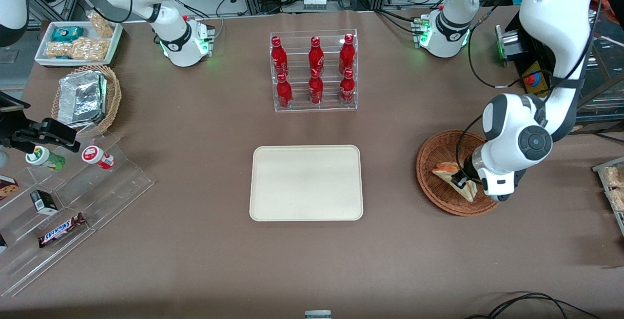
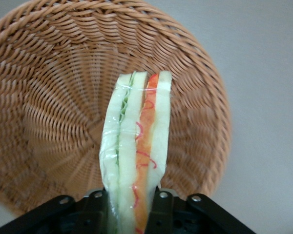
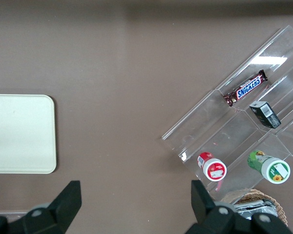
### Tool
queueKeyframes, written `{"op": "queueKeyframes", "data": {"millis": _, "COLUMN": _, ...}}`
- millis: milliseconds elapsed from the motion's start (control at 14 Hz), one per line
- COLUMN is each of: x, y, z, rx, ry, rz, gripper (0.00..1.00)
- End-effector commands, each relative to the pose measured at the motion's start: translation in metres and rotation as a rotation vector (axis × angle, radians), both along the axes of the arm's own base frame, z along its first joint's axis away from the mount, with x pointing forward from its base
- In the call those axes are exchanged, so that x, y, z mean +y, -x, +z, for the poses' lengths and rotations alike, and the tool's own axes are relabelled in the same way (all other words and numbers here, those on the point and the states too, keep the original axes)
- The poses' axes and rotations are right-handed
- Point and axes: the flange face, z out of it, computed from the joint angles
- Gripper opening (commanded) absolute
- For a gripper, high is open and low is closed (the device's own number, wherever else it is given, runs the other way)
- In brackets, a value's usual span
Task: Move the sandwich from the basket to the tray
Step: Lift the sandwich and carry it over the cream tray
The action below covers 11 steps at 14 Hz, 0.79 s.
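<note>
Over the basket (image 1: pixel 441 163), the gripper (image 2: pixel 134 204) pinches the wrapped sandwich (image 2: pixel 136 151) across its faces; soft bread, likely squashes easily.

Tray mid-table, basket toward the working arm's end.
The sandwich (image 1: pixel 456 178) lies in the basket (image 1: pixel 431 163), the gripper (image 1: pixel 460 181) on it; the tray (image 1: pixel 306 183) lies well apart.

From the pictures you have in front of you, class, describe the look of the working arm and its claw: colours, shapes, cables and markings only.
The working arm is glossy white with rounded, tubular links and dark grey joint bands, plus a round dark cap on its wrist joint. A thin black cable runs along it. Its base glows green. The claw is black, and its fingers are blocky with small silver screws. No markings are readable.
</note>
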Motion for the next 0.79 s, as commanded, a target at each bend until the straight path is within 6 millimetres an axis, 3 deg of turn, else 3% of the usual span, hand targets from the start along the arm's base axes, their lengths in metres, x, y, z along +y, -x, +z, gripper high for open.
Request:
{"op": "queueKeyframes", "data": {"millis": 0, "x": -0.083, "y": 0.008, "z": 0.059, "rx": -0.005, "ry": -0.027, "rz": -0.126, "gripper": 0.03}}
{"op": "queueKeyframes", "data": {"millis": 143, "x": -0.149, "y": 0.016, "z": 0.065, "rx": -0.019, "ry": -0.053, "rz": -0.267, "gripper": 0.03}}
{"op": "queueKeyframes", "data": {"millis": 357, "x": -0.267, "y": 0.042, "z": 0.037, "rx": -0.022, "ry": -0.052, "rz": -0.520, "gripper": 0.04}}
{"op": "queueKeyframes", "data": {"millis": 500, "x": -0.332, "y": 0.057, "z": 0.022, "rx": -0.033, "ry": -0.037, "rz": -0.612, "gripper": 0.06}}
{"op": "queueKeyframes", "data": {"millis": 714, "x": -0.396, "y": 0.062, "z": -0.002, "rx": -0.055, "ry": -0.011, "rz": -0.673, "gripper": 0.08}}
